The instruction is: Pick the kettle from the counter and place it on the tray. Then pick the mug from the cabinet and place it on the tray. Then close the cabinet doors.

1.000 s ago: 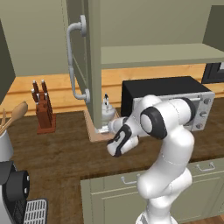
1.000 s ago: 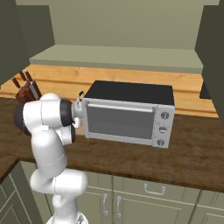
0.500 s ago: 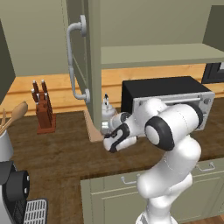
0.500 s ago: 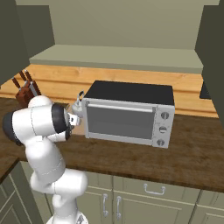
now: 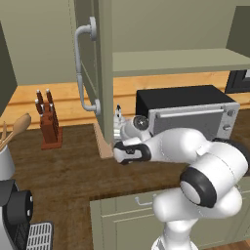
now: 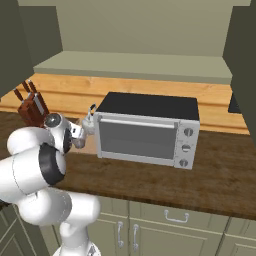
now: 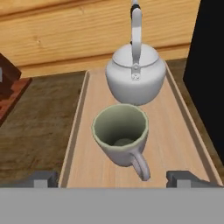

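Note:
On the light-tan tray point(image 7: 175, 131) the white kettle point(image 7: 135, 74) stands at the far end. The grey mug point(image 7: 120, 131) stands upright just before it, its handle turned toward my hand. My gripper point(image 7: 113, 178) hovers low at the tray's near end, open, its fingertips point(image 7: 43, 177) wide apart with nothing between them. From the left base the gripper point(image 5: 118, 149) is by the tray point(image 5: 104, 146), with the kettle point(image 5: 118, 122) behind it. The cabinet door point(image 5: 93, 58) stands open over an inner shelf point(image 5: 176, 61).
A toaster oven point(image 6: 145, 130) sits on the dark counter point(image 6: 165, 175) close to the tray's right side. A knife block point(image 5: 48, 122) stands to the left. The open door's grey handle point(image 5: 80, 68) hangs above the tray. The other door point(image 6: 245, 65) is open at the right.
The hand has stayed close to the tray's near end. The arm's elbow and upper links have swung out toward the cameras. Kettle and mug have not moved.

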Controlling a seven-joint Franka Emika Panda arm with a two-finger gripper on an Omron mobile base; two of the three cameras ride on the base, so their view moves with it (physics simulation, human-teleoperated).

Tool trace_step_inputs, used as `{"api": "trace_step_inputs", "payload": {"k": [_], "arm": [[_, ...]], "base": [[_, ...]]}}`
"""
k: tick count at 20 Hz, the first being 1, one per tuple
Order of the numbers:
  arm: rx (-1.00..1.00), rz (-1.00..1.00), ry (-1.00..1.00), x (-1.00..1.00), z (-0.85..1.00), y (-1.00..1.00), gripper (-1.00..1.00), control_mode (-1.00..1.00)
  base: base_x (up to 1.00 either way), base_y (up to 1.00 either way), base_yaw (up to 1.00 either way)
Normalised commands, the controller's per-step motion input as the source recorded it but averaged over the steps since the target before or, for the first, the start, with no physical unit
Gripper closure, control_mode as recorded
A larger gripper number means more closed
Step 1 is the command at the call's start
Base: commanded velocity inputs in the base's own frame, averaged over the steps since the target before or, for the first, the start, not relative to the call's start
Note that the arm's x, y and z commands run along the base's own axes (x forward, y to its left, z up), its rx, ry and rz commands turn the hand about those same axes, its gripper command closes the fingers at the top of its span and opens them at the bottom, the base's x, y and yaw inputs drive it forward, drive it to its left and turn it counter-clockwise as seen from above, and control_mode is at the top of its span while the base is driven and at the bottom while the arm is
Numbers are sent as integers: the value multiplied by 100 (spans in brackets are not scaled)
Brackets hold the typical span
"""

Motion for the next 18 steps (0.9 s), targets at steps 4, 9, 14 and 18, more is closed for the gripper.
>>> {"api": "trace_step_inputs", "payload": {"k": [4, 9, 14, 18], "arm": [[0, -1, 15, -3, 5, -33, -100, -100], [0, 0, 0, -5, 0, -1, -100, -100], [0, -1, 0, -56, 2, -13, -100, -100], [0, -12, 1, -80, 29, -44, -100, -100]], "base": [[0, 0, 0], [0, 0, 0], [0, 0, 0], [0, 0, 0]]}}
